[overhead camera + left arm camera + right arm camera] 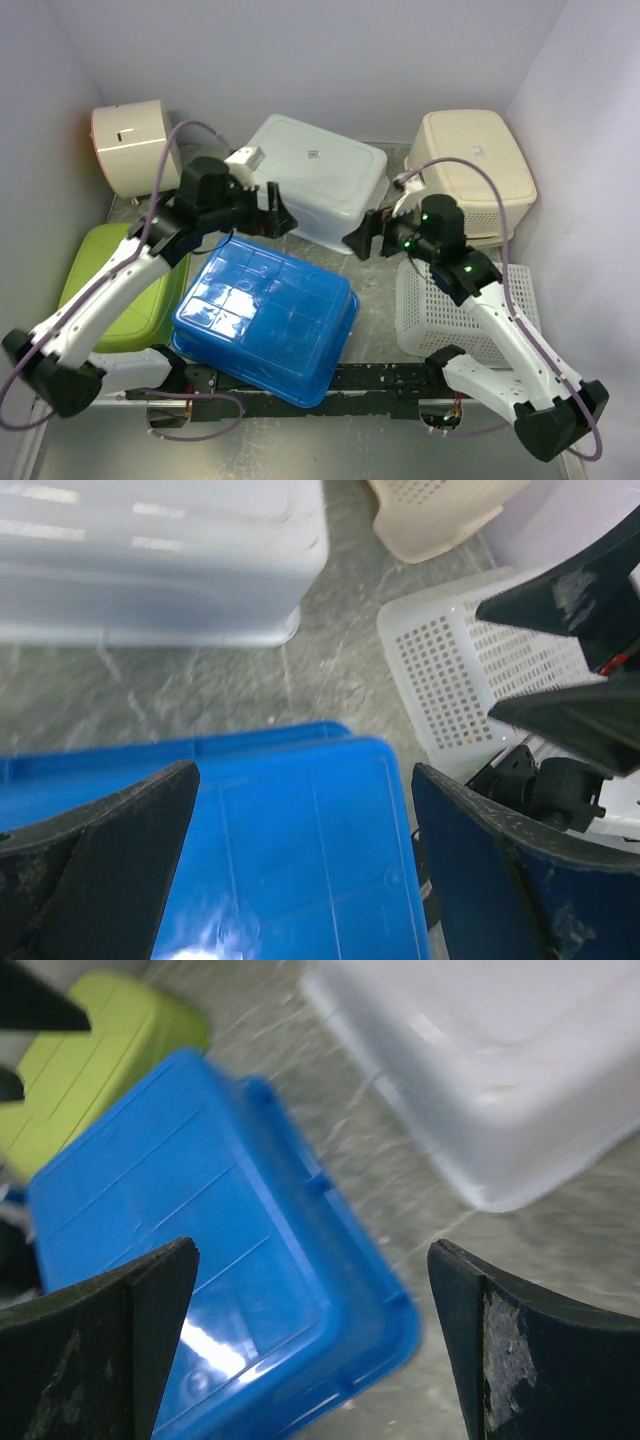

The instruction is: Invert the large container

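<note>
so the blue container (265,320) sits in the lower middle of the top view, flat ribbed base facing up and rim down on the counter (375,285). it's turned a bit, so its corners point diagonally.

the left end effector (278,212) hangs just above the blue container's upper edge with its jaws spread wide and nothing between them. its wrist view looks at a slant onto the blue base between the two dark fingers. the right end effector (362,238) is a little right of centre, also wide open and empty, over the bare strip of counter between the blue container and the white tub (318,180). the two end effectors face each other but stay apart.

the other stuff:
- the white tub is top centre, also base up
- a beige basket (478,175) is upper right, base up
- a white perforated basket (455,315) is on the right, partly under the right arm
- a green bin (115,285) is on the left under the left arm
- a round beige thing (132,145) is in the upper left corner, can't tell what it is
</note>
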